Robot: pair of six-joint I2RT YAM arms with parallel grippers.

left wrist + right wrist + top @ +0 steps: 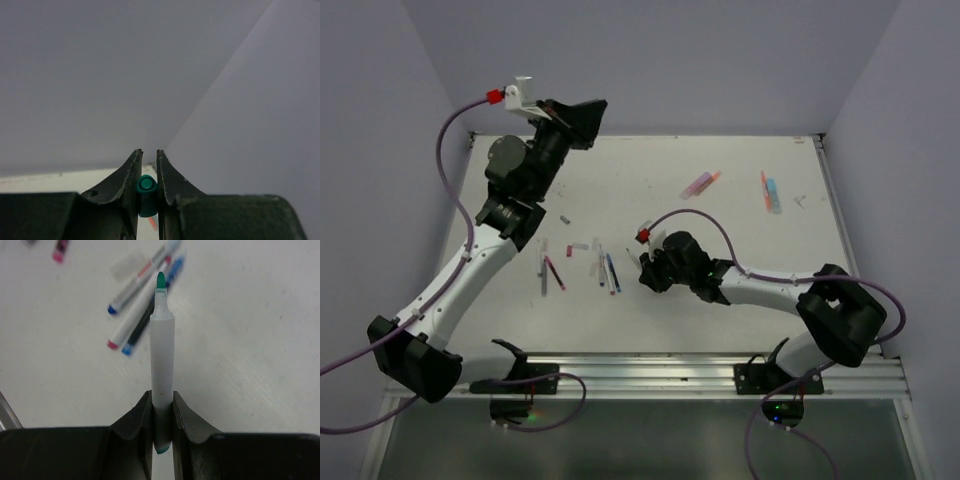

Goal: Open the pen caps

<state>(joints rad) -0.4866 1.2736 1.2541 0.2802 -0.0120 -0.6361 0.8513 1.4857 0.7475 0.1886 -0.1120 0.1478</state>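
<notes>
The left tool (148,156) is lifted well clear of the worktop (650,165) and faces the back wall (720,60). Its two fingers are pressed in on a teal cap (147,194), which sits low in the narrow gap between them with its round end turned toward the wrist camera. The right tool (162,399) sits low near the middle of the worktop and pinches a white-bodied marker (162,355) close to its rear end, where a little teal plastic shows below the fingers. The marker's bare teal tip (160,281) points away from the wrist and carries no cap. Just beyond that tip lies a cluster of pens (142,310), some crossing or touching one another, with blue ends and one pink-red end visible. A pale translucent cap (127,265) rests on the worktop just beside the cluster. In the top view a grey pen (542,278) and a dark red pen (556,272) lie side by side to the left of the cluster, near the left arm's forearm. Farther back, a pink and orange pair (700,183) lies near the middle. An orange and light-blue pair (770,192) lies toward the right edge, well apart from both tools. A small grey piece (565,215) lies alone near the left arm, too small to tell whether it is a cap.
</notes>
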